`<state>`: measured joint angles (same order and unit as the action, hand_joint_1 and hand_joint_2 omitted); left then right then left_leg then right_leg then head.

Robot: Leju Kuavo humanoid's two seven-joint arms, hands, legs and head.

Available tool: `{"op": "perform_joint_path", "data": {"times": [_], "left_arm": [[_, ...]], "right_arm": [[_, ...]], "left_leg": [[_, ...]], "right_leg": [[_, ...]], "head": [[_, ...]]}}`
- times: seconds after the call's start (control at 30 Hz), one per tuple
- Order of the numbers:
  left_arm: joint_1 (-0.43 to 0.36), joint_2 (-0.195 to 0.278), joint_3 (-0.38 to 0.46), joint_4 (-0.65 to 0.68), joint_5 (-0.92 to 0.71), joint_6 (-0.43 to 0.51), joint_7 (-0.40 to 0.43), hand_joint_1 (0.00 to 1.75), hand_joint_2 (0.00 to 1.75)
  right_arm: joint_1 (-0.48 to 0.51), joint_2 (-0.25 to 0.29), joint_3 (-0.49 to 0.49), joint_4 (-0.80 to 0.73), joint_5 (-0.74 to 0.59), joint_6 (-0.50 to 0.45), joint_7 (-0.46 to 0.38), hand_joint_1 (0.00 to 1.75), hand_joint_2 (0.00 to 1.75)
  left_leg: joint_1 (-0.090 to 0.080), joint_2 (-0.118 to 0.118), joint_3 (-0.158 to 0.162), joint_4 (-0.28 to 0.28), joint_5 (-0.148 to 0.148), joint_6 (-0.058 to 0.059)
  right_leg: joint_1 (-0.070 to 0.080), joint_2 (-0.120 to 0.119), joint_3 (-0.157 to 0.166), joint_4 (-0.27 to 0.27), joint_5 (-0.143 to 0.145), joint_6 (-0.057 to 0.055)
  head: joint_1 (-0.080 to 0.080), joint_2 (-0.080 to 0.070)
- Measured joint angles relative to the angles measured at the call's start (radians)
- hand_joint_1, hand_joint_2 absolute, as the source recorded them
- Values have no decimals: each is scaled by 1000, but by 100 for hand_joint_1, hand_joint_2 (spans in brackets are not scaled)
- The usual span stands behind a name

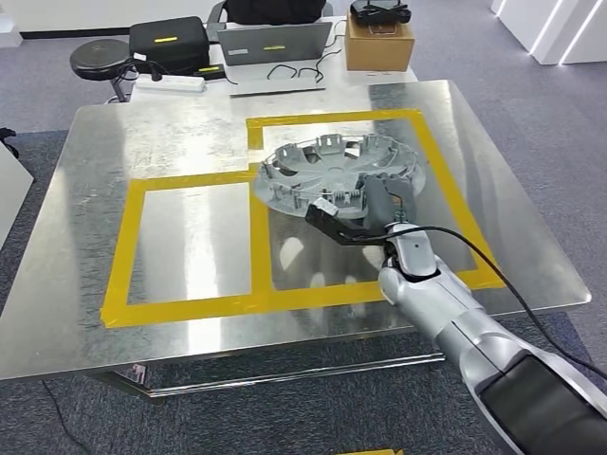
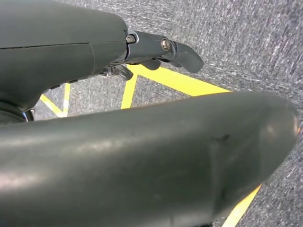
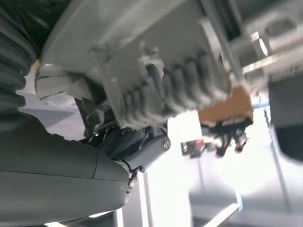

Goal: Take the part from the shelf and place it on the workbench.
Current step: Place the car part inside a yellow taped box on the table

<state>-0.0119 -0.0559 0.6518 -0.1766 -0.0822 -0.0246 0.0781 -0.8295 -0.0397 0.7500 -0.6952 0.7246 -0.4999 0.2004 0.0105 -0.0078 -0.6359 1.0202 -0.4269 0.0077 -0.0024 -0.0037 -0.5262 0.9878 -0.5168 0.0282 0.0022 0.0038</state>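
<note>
Currently we are gripping the part (image 1: 337,171) with our right hand (image 1: 383,204): in the head view the dark fingers are closing over its near rim, while the silver forearm is reaching in from the lower right with a black cable running along it. The part is a round, grey, disc-shaped casting with raised ribs and tabs around its edge. It is sitting tilted over the workbench (image 1: 79,246), inside the far yellow tape outline (image 1: 266,275); we cannot tell whether its far edge is touching the surface.

From the right wrist view we are seeing what the head view is hiding: the underside of the part (image 3: 153,61), pale grey and matt, with a row of rounded ridges, and the dark fingers (image 3: 143,146) pressing against it from beneath.

In the left wrist view our left hand (image 2: 157,49) is hanging beside a smooth dark body panel, over grey speckled carpet (image 2: 243,42) marked with yellow floor lines (image 2: 178,81). One dark finger is extending straight; we cannot tell how the rest are lying, so the hand's condition is remaining undetermined.

Moving outward, the workbench top is bright sheet metal, scuffed and reflective, carrying two rectangular tape frames. Beyond it we are noting a laptop (image 1: 273,43), a cardboard box (image 1: 379,43), a black case (image 1: 168,43) and a white power strip (image 1: 170,83).
</note>
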Motion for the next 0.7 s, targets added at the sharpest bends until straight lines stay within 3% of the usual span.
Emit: {"op": "perform_joint_path", "data": {"times": [0.03, 0.23, 0.4, 0.53, 0.7], "left_arm": [[0, 0, 0, 0, 1, 5, -3, 0, 0], [0, 0, 3, 0, 3, 24, -14, 0, 0], [0, 0, 5, 0, 11, 27, -19, 0, 0], [0, 0, 14, 0, 22, 24, -40, 0, 0], [0, 0, 23, 0, 20, 24, -56, 0, 0]], "right_arm": [[7, 0, -14, -2, -7, -27, -10, 0, 0], [47, -1, -105, -23, -97, -57, -99, 0, 0], [69, -1, -158, -36, -254, 70, -223, 0, 0], [75, 1, -168, -55, -297, 119, -238, 0, 0], [80, 1, -167, -115, -327, 108, -273, 0, 0]], "left_leg": [[0, 0, 0, 0, 0, 0], [0, 0, 0, 0, 0, 0], [0, 0, 0, 0, 0, 0], [0, 0, 0, 0, 0, 0], [0, 0, 0, 0, 0, 0]], "right_leg": [[0, 0, 0, 0, 0, 0], [0, 0, 0, 0, 0, 0], [0, 0, 0, 0, 0, 0], [1, 0, 0, 0, 0, 0], [0, 0, 0, 0, 0, 0]], "head": [[0, 0], [0, 0], [0, 0], [0, 0], [0, 0]]}}
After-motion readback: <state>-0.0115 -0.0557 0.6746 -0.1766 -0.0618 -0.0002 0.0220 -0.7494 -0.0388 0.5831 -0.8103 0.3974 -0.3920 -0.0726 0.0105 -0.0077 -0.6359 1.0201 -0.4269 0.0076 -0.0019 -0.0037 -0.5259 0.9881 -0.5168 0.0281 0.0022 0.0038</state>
